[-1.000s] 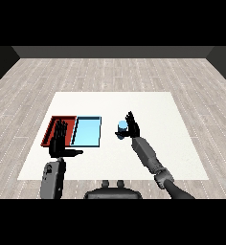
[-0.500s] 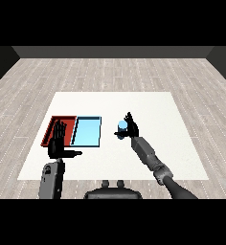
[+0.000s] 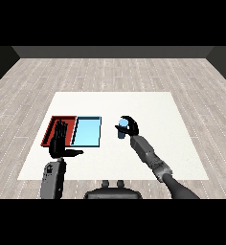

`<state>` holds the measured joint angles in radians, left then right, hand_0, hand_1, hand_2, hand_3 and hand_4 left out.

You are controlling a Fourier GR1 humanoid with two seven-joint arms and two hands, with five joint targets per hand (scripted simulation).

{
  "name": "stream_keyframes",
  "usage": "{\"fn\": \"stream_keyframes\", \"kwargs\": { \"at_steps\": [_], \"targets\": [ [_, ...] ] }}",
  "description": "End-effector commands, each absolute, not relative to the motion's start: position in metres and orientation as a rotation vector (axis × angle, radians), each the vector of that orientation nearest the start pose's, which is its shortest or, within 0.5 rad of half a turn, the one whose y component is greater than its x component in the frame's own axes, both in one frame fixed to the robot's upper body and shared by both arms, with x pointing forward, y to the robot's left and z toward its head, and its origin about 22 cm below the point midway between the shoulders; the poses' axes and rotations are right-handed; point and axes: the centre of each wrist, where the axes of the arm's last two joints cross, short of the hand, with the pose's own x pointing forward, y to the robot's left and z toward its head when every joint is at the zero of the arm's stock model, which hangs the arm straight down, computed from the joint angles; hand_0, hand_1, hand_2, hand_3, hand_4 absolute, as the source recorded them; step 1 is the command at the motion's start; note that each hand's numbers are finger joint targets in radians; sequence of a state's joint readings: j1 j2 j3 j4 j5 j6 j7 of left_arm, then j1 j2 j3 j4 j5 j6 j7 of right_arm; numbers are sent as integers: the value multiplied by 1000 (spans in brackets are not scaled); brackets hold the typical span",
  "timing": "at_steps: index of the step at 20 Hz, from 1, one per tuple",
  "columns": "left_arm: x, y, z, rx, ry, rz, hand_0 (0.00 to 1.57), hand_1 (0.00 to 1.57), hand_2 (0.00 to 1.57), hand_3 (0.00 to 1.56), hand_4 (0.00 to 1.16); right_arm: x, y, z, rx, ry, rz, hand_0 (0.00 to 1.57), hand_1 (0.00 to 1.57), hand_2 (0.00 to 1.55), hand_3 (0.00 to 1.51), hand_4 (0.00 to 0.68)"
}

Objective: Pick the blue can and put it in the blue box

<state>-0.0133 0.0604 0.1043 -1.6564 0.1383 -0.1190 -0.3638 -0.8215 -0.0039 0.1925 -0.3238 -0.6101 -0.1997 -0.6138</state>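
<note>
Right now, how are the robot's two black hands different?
The right hand is curled round the small blue can, while the left hand holds nothing, fingers straight and thumb out. The right hand is right of the light blue tray; the left hand is in front of the red tray. Both are black on grey forearms.

Matt white table, smooth blue can, wood-plank floor
</note>
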Motion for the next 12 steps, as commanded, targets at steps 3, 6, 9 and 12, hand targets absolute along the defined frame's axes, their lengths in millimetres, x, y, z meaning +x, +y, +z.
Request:
{"fn": "stream_keyframes", "kwargs": {
  "at_steps": [3,6,9,12],
  "targets": [
    [243,269,35,-68,-2027,42,0,0,0,0,0,385,-121,-40,-37,-1580,-93,1505,1505,1483,1437,620],
    [239,264,34,-74,-2045,34,0,0,0,0,0,383,-119,-39,-15,-1564,-88,1497,1497,1484,1443,616],
    [238,260,42,-70,-2027,-4,0,0,0,0,0,384,-113,-33,3,-1623,-88,1488,1488,1466,1414,637],
    [243,238,29,-63,-2011,-41,0,0,0,0,0,393,-109,-13,-32,-1672,-44,1419,1419,1451,1401,624]
  ]
}}
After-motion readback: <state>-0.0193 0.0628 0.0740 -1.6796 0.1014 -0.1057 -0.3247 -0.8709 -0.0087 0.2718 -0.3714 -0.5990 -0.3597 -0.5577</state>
